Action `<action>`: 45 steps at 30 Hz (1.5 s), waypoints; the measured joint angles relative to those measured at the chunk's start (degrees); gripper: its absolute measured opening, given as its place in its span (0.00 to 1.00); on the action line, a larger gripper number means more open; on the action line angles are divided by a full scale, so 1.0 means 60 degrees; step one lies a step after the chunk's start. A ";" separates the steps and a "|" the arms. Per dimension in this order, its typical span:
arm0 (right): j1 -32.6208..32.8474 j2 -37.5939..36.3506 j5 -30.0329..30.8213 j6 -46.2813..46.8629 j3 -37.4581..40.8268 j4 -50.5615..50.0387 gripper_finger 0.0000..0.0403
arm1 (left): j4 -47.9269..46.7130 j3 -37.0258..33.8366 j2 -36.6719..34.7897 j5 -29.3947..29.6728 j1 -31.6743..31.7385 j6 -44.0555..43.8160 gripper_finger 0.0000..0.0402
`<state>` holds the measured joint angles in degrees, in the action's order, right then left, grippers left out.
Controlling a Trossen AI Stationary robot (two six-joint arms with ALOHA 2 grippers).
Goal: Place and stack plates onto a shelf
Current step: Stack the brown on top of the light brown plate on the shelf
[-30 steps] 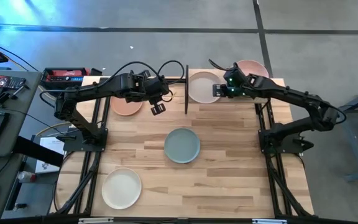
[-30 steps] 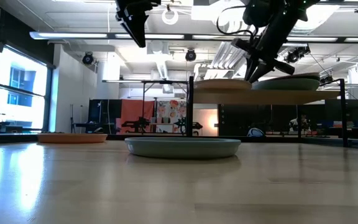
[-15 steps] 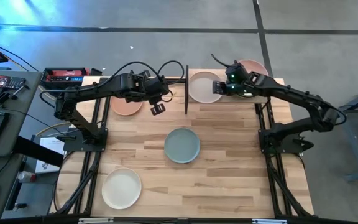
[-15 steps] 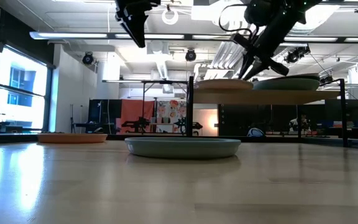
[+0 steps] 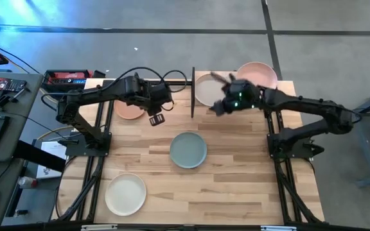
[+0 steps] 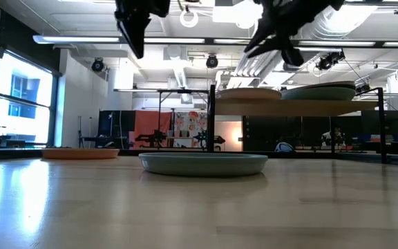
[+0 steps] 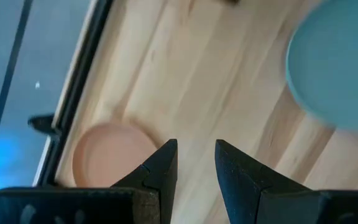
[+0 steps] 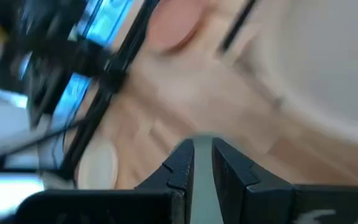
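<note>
Slatted wooden desk (image 5: 236, 179) carries three plates awaiting transfer: a peach plate (image 5: 130, 110) at the far left, a blue-green plate (image 5: 188, 149) at centre, a cream plate (image 5: 126, 194) near the front-left edge. On the shelf (image 6: 292, 107) three plates already sit — a beige plate (image 5: 205, 89), and a pink plate (image 5: 259, 72) stacked on a green one; stacking is judged well short of complete. Right gripper (image 5: 216, 106) hangs off the shelf's near edge, jaws narrowly parted, holding nothing. Left gripper (image 5: 155, 119) hovers beside the peach plate, jaws slightly apart, empty. Open room lies around the blue-green plate — the shelf's upright post (image 5: 193, 92) is the nearest obstruction.
</note>
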<state>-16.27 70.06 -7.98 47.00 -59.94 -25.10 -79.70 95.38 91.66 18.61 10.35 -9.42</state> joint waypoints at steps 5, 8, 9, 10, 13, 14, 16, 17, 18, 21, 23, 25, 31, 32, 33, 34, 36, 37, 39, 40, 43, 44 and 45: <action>0.1655 0.0101 0.0325 -0.0395 0.0004 0.0018 0.10 | -0.0473 -0.0026 0.0000 -0.0016 -0.0219 -0.0165 0.24; 0.2561 0.0252 0.0686 -0.0370 0.0000 0.0058 0.10 | -0.0457 -0.0026 0.0000 -0.0021 -0.0371 -0.0244 0.24; 0.2825 0.0346 0.0771 -0.0351 0.0000 0.0116 0.10 | -0.0459 -0.0026 0.0000 -0.0019 -0.0408 -0.0358 0.24; 0.3062 0.0428 0.0802 -0.0348 0.0000 0.0255 0.10 | -0.0453 -0.0026 0.0000 -0.0022 -0.0457 -0.0505 0.24; 0.3675 0.0804 0.0932 -0.0028 0.0000 0.0619 0.10 | -0.0478 -0.0026 0.0000 -0.0119 -0.0639 -0.0965 0.24; 0.3859 0.0958 0.1072 0.0154 0.0000 0.0782 0.10 | -0.0480 -0.0026 0.0000 -0.0138 -0.0710 -0.1083 0.24; 0.4168 0.1249 0.1382 0.0352 0.0000 0.1109 0.10 | -0.0549 -0.0026 0.0000 -0.0142 -0.0843 -0.1247 0.24; 0.4318 0.1431 0.1531 0.0422 0.0000 0.1329 0.10 | -0.0612 -0.0026 0.0000 -0.0150 -0.0885 -0.1331 0.24; 0.4460 0.1587 0.1650 0.0486 0.0000 0.1559 0.10 | -0.0698 -0.0026 0.0000 -0.0175 -0.0924 -0.1409 0.24; 0.4830 0.2039 0.1859 0.0802 0.0000 0.1957 0.10 | -0.0934 -0.0046 0.0000 -0.0163 -0.0998 -0.1678 0.24; 0.5039 0.2275 0.1904 0.1119 0.0000 0.2189 0.10 | -0.0888 -0.0273 -0.0004 -0.0127 -0.0994 -0.1794 0.24; 0.5240 0.2491 0.1905 0.1389 0.0000 0.2465 0.10 | -0.0924 -0.0710 -0.0048 -0.0046 -0.0994 -0.1923 0.24; 0.5801 0.2656 0.2476 0.1847 0.0000 0.3008 0.10 | -0.0889 -0.2423 -0.0141 -0.0010 -0.0951 -0.2156 0.24; 0.5886 0.2656 0.2683 0.1872 0.0000 0.3036 0.10 | -0.0728 -0.2709 -0.0161 0.0002 -0.0926 -0.2164 0.24; 0.5951 0.2656 0.2864 0.1872 0.0000 0.3081 0.10 | -0.0523 -0.3010 -0.0163 0.0004 -0.0881 -0.2166 0.24; 0.6005 0.2656 0.2985 0.1865 0.0000 0.3189 0.10 | -0.0318 -0.3303 -0.0155 -0.0005 -0.0818 -0.2164 0.24; 0.6071 0.2656 0.3114 0.1868 0.0000 0.3319 0.10 | 0.0130 -0.3886 -0.0152 0.0003 -0.0645 -0.2164 0.24; 0.6098 0.2656 0.3155 0.1911 0.0000 0.3336 0.10 | 0.0328 -0.4159 -0.0153 0.0007 -0.0545 -0.2166 0.24; 0.6108 0.2656 0.3227 0.2023 0.0000 0.3324 0.10 | 0.0677 -0.4720 -0.0153 0.0015 -0.0354 -0.2163 0.24; 0.6108 0.2656 0.3251 0.2074 0.0000 0.3334 0.10 | 0.0833 -0.4964 -0.0153 0.0046 -0.0252 -0.2163 0.24; 0.6105 0.2656 0.3255 0.2092 0.0000 0.3337 0.10 | 0.1293 -0.5674 -0.0153 0.0213 0.0097 -0.2147 0.24; 0.6105 0.2656 0.3265 0.2092 0.0000 0.3340 0.10 | 0.1454 -0.5885 -0.0153 0.0233 0.0219 -0.2091 0.24; 0.6105 0.2656 0.3298 0.2092 0.0000 0.3340 0.10 | 0.1644 -0.6080 -0.0153 0.0233 0.0344 -0.2002 0.24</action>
<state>20.36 86.00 11.80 59.55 -59.94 -5.06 -69.83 58.90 90.74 20.01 12.41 -21.43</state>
